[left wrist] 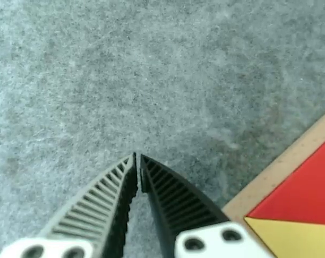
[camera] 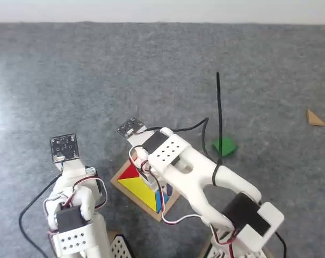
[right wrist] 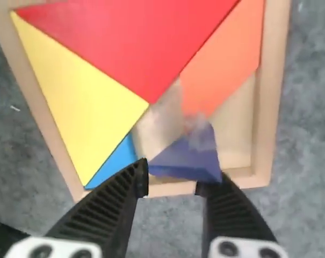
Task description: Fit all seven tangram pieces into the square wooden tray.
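Tray: the square wooden tray (right wrist: 269, 102) lay on the grey tabletop (camera: 151, 70) near the middle of its near edge.
In the tray: a large red triangle (right wrist: 135, 43), a large yellow triangle (right wrist: 81, 102), an orange piece (right wrist: 226, 64) and a light blue piece (right wrist: 111, 166).
Right pincer (right wrist: 173, 180): clamped on a dark purple triangle (right wrist: 186, 156), over the tray's bare floor.
Left pincer (left wrist: 137, 158): fingers together, over bare tabletop just beside a tray corner.
Loose pieces: a green piece (camera: 225, 146) lay near the tray toward the right edge; a tan triangle (camera: 314, 118) lay close to the right edge.
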`<state>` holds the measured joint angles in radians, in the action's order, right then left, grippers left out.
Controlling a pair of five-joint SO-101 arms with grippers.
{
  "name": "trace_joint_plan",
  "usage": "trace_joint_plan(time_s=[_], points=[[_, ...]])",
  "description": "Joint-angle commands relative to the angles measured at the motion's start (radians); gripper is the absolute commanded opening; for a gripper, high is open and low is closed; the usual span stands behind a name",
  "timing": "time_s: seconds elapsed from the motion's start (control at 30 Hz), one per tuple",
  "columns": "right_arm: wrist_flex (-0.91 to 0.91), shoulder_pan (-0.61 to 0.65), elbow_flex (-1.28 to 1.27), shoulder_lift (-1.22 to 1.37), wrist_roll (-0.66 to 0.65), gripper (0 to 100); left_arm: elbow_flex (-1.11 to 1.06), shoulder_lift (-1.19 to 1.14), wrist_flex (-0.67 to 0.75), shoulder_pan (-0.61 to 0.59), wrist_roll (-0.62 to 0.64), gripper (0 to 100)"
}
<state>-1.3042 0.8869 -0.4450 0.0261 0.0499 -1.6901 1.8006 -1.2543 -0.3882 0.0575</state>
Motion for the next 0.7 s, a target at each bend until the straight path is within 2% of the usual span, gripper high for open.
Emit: trace_joint_plan(time_s=[0.0, 0.1, 0.27, 0.43, 0.53, 0.67], points=[[0.025, -0.027, 0.012, -0.007, 0.006, 6.9, 0.007, 0.018, -0.008, -0.003, -0.005, 1], [0.028, -0.071, 0.014, -0.007, 0.009, 0.4, 0.007, 0.018, -0.008, -0.003, -0.005, 1], [0.058, -0.174, 0.012, -0.008, 0.008, 0.8, 0.007, 0.018, -0.008, -0.003, -0.005, 1], [0.018, -0.148, 0.014, -0.016, -0.002, 1.0, 0.007, 0.018, -0.008, -0.003, -0.005, 1], [-0.012, -0.056, 0.012, -0.016, -0.028, 6.7, 0.007, 0.018, -0.008, -0.003, -0.005, 1], [-0.013, 0.004, 0.018, -0.018, -0.012, 22.1, 0.007, 0.018, -0.008, -0.003, -0.005, 1]])
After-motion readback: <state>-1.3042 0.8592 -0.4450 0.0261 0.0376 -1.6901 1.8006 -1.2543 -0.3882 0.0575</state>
